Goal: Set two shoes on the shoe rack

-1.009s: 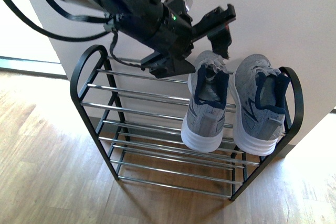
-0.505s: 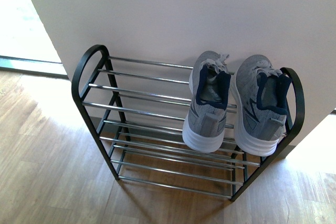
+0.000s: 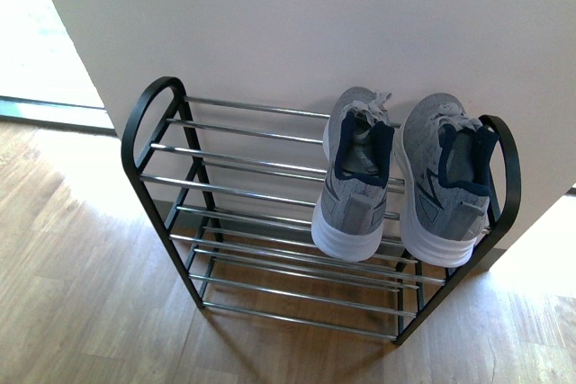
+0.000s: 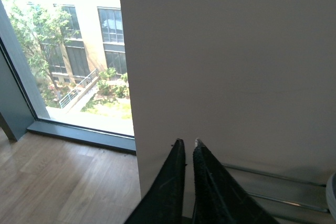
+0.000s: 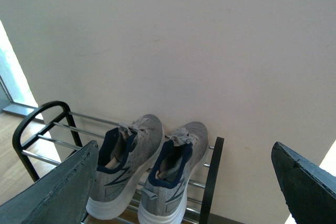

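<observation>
Two grey knit sneakers with white soles rest side by side on the top tier of the shoe rack [image 3: 236, 161], at its right end, toes toward the wall. The left sneaker [image 3: 353, 182] and the right sneaker [image 3: 447, 177] both overhang the front rods. Neither arm shows in the front view. My right gripper [image 5: 184, 148] is open, held back in front of the rack and pointing level toward the wall, with nothing between its fingers. My left gripper [image 4: 187, 143] is shut and empty, pointing at the wall above the rack's chrome rods [image 4: 273, 174].
The rack stands against a white wall [image 3: 342, 24] on a wooden floor [image 3: 81, 294]. Its left half holds nothing. A floor-to-ceiling window [image 4: 68, 51] lies to the left of the wall.
A second ago a black arm hung over the rack beside the left sneaker; it has pulled out of the front view. The sneakers have stayed put.
</observation>
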Controlling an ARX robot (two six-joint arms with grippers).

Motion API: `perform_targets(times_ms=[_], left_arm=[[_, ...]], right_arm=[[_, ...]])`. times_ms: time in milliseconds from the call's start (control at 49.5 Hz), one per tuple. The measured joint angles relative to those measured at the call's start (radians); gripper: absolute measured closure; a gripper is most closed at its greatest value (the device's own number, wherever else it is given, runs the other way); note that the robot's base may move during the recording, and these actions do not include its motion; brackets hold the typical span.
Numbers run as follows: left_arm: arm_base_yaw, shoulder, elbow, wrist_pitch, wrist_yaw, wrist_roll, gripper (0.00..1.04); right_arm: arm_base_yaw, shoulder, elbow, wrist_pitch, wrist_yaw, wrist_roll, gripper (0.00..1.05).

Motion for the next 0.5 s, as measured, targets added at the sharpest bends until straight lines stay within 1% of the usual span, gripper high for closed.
perform_targets(times_ms=[40, 81, 141, 262, 505], left_arm=[[0.002, -0.019, -0.021, 0.0, 0.007, 0.0, 1.03], [0.005, -0.051, -0.054, 0.001, 0.017, 0.003, 1.03], [0.035, -0.089, -0.089, 0.0, 0.066, 0.006, 1.03], [0.066, -0.155, -0.141, -0.009, 0.066, 0.005, 1.03], [0.067, -0.304, -0.232, -0.074, 0.072, 0.006, 1.03]], right_arm=[[0.0, 0.0, 0.0, 0.0, 0.0, 0.0, 0.09], [0.0, 0.0, 0.0, 0.0, 0.0, 0.0, 0.09], [0.0, 0.0, 0.0, 0.0, 0.0, 0.0, 0.09], [0.0, 0.0, 0.0, 0.0, 0.0, 0.0, 0.09], [0.0, 0.0, 0.0, 0.0, 0.0, 0.0, 0.09]])
